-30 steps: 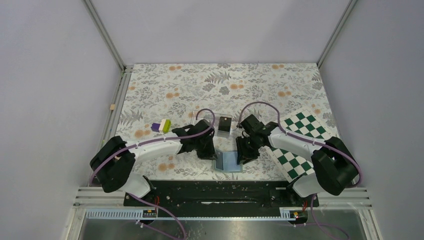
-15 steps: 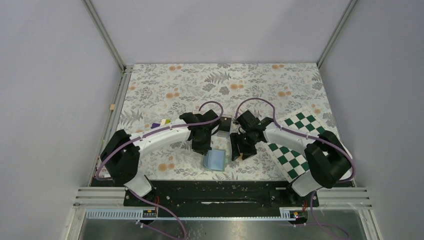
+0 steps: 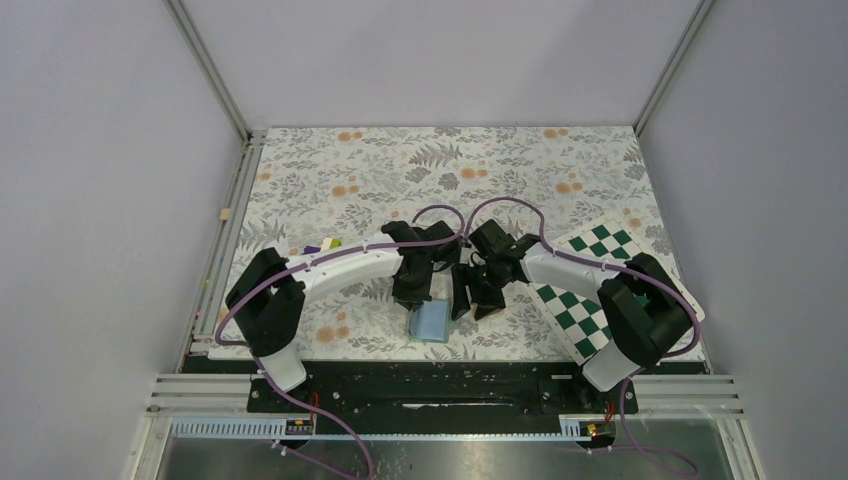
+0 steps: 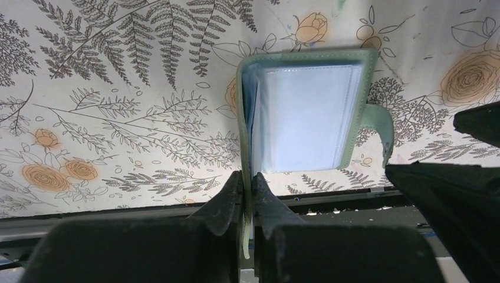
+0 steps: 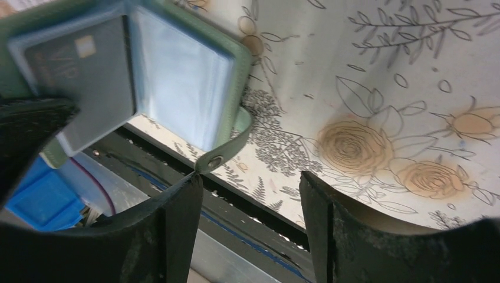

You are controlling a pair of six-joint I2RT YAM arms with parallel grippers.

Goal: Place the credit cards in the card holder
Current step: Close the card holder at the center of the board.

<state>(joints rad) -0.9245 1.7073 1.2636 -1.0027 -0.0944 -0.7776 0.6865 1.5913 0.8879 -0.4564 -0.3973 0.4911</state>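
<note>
Though my left wrist camera shows only pale pockets in the sage-green folding wallet, the right one reveals a thin black card in it. Both arms bend inward near the floral table front; the left gripper pinches the wallet's edge, and the right gripper gapes beside it.

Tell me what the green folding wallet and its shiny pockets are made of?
The sage-green folding wallet looks like soft matte leather or imitation; its snap strap curls limply. The pale pockets look like glossy clear plastic, catching glare.
</note>
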